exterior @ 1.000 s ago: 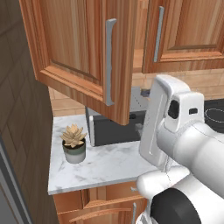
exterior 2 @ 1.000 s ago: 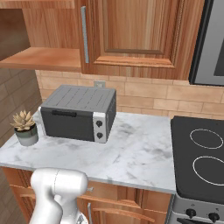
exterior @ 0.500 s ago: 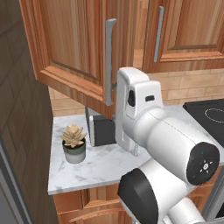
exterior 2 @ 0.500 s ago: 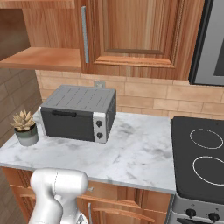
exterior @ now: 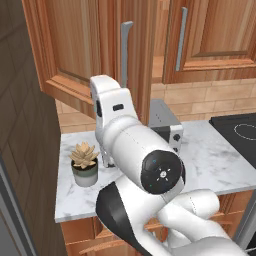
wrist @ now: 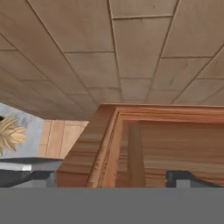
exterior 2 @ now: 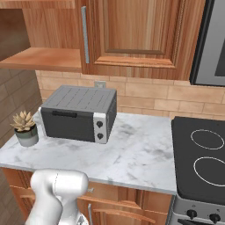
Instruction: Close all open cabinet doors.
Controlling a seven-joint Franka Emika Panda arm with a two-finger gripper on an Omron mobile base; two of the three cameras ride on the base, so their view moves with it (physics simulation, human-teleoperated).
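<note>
1. No lettering, brand, number or sign can be read anywhere in these views.
2. The toaster oven (exterior 2: 79, 113) has two knobs on a light panel, with no legible marking beside them.
3. The cooktop (exterior 2: 200, 160) carries only plain ring outlines, no words.

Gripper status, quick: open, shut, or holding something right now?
Gripper: open, jaws spread wide, holding nothing. It points at the edge of the open cabinet door, not touching it.
</note>
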